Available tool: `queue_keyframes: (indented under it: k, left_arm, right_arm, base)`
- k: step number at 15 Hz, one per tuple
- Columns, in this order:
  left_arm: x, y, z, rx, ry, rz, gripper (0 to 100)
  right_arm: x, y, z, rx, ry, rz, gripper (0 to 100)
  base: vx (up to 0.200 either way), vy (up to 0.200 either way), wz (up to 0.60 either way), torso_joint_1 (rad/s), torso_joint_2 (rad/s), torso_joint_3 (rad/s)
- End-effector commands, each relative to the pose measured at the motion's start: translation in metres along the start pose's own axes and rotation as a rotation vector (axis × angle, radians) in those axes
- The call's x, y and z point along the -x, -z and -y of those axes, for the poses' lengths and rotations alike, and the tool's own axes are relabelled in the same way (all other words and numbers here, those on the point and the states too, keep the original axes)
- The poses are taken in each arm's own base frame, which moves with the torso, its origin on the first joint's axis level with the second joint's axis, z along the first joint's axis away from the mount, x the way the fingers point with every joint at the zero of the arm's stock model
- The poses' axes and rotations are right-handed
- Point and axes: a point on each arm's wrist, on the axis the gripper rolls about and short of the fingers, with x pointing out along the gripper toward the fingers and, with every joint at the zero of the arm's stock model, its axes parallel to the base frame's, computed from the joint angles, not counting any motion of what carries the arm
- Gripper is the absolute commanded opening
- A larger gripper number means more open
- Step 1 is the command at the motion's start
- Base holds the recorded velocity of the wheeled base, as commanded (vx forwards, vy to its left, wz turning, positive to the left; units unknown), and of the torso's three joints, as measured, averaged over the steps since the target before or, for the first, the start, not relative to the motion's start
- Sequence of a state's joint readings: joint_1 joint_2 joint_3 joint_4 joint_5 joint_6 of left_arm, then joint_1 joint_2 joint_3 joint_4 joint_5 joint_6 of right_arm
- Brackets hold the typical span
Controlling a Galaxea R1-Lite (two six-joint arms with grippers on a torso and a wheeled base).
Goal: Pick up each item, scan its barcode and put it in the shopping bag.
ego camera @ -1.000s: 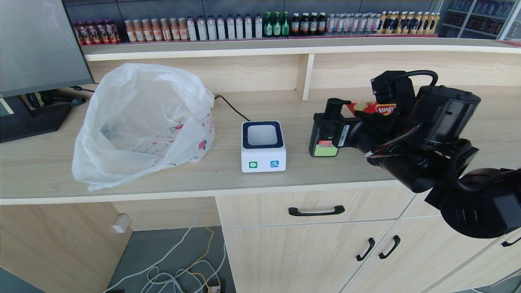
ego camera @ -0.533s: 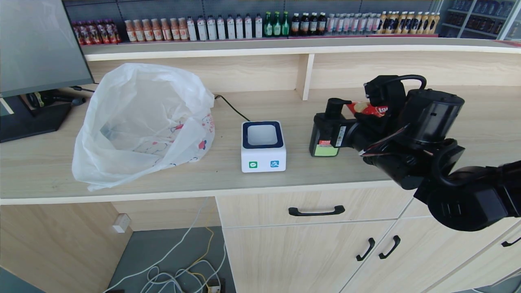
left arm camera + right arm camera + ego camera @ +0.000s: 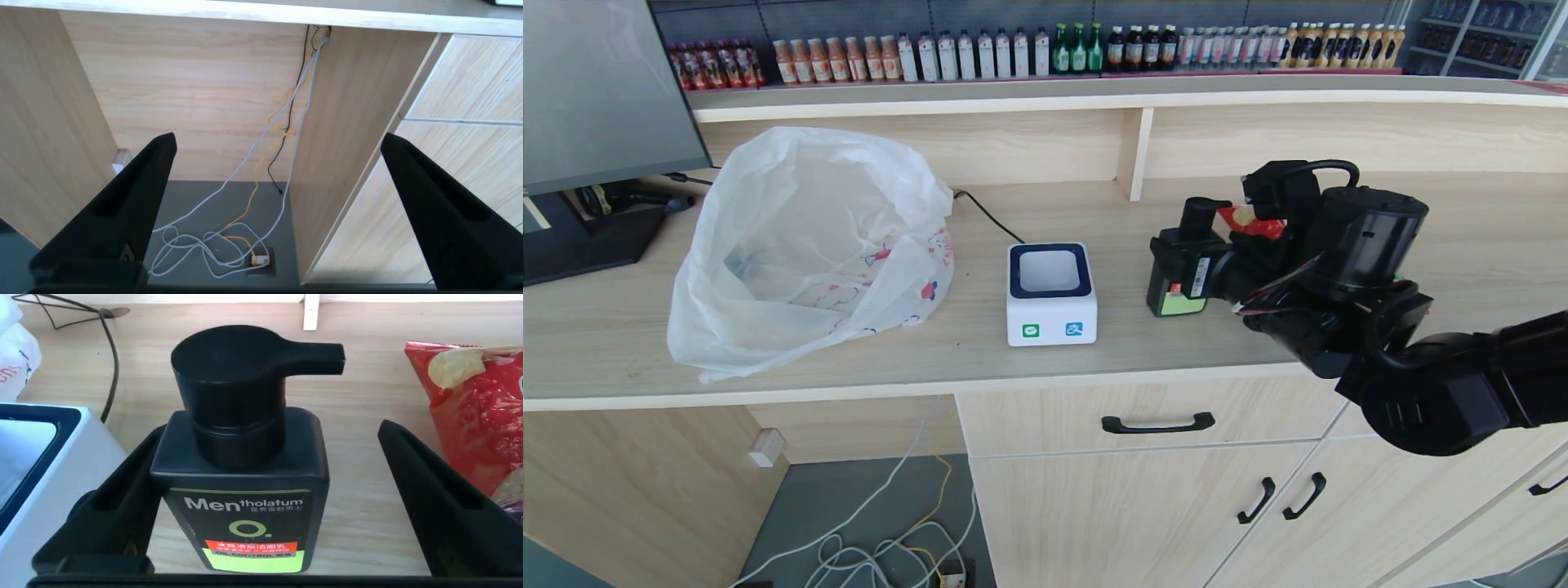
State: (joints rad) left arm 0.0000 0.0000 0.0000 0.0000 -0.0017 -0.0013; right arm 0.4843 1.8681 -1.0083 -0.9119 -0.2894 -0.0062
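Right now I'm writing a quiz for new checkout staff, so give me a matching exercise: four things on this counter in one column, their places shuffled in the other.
Things:
1 shopping bag
2 scanner
3 pump bottle
4 crisp packet

Places:
A between the fingers of the open right hand
B behind and right of the bottle
C farthest left
D between bag and bottle

Pairs: 1-C, 2-D, 3-A, 4-B.

The right claw (image 3: pixel 270 469) has eased forward and lower, drawing in around the black pump bottle (image 3: pixel 1174 265).
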Motion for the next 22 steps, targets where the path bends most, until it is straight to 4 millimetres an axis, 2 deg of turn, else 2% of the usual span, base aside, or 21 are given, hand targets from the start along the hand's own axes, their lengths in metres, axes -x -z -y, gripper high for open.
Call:
queue_keyframes:
  k: [1, 11, 12, 22]
  left_arm:
    - [0.0, 0.0, 0.0, 0.0, 0.0, 0.0, 100]
    - [0.0, 0.0, 0.0, 0.0, 0.0, 0.0, 100]
    - [0.0, 0.0, 0.0, 0.0, 0.0, 0.0, 100]
    - [0.0, 0.0, 0.0, 0.0, 0.0, 0.0, 100]
  right_arm:
    - [-0.001, 0.002, 0.0, 0.002, 0.0, -0.006, 100]
    - [-0.001, 0.013, 0.0, 0.007, -0.003, -0.035, 100]
    - [-0.001, 0.013, -0.001, 0.009, -0.005, -0.035, 0]
    - [0.006, 0.007, 0.002, -0.004, -0.012, -0.006, 0]
  base:
    - [0.0, 0.0, 0.0, 0.0, 0.0, 0.0]
    - [0.0, 0.0, 0.0, 0.0, 0.0, 0.0]
    - [0.0, 0.0, 0.0, 0.0, 0.0, 0.0]
    - [0.0, 0.0, 0.0, 0.0, 0.0, 0.0]
